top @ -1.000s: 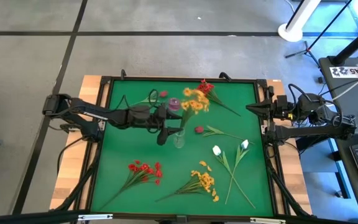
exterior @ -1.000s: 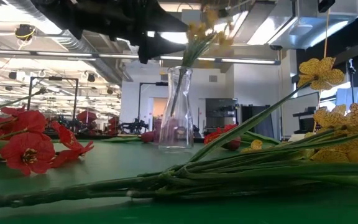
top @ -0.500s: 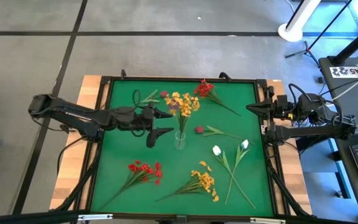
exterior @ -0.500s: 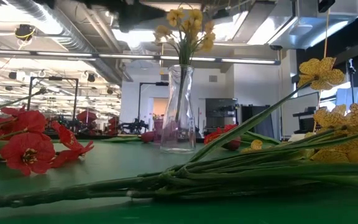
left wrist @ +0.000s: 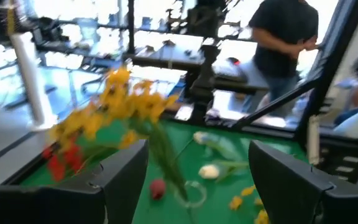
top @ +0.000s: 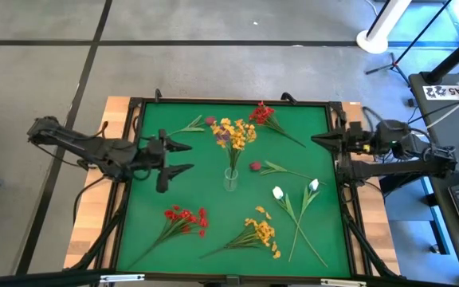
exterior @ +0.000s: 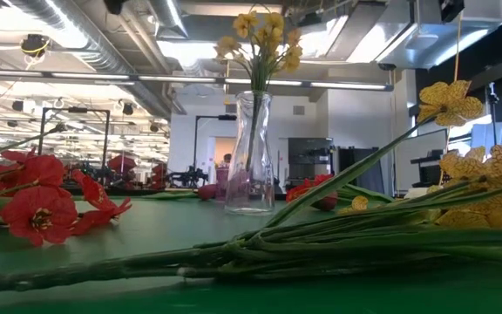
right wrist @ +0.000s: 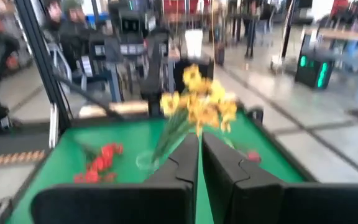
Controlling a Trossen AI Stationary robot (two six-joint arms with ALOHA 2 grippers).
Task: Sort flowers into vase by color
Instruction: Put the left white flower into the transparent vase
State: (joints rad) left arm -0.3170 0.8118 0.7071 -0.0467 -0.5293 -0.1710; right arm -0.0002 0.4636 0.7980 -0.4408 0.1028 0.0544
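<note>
A clear glass vase (top: 230, 179) (exterior: 249, 161) stands near the middle of the green mat. A yellow-orange bunch (top: 233, 133) (exterior: 258, 39) stands in it, stems inside, heads above the rim. My left gripper (top: 190, 157) (left wrist: 197, 180) hovers open to the vase's left, well apart from it, and touches nothing. My right gripper (top: 317, 139) (right wrist: 199, 155) waits shut at the mat's right edge. On the mat lie red flowers (top: 186, 219), another yellow bunch (top: 261, 233), white tulips (top: 278, 192), a maroon bud (top: 255, 166), a far red cluster (top: 263, 113) and a pink bud (top: 209, 120).
A black frame (top: 134, 104) borders the mat, with wooden table edges outside it. Long green stems (exterior: 260, 249) lie across the near part of the mat. Bare mat (top: 162, 127) shows between my left gripper and the far-left corner. A person (left wrist: 284, 31) stands beyond the table.
My left gripper has drawn back from over the vase toward the table's left edge and now stands clear of the flowers. The yellow-orange bunch, tilted and blurred a second ago, has settled upright in the vase.
</note>
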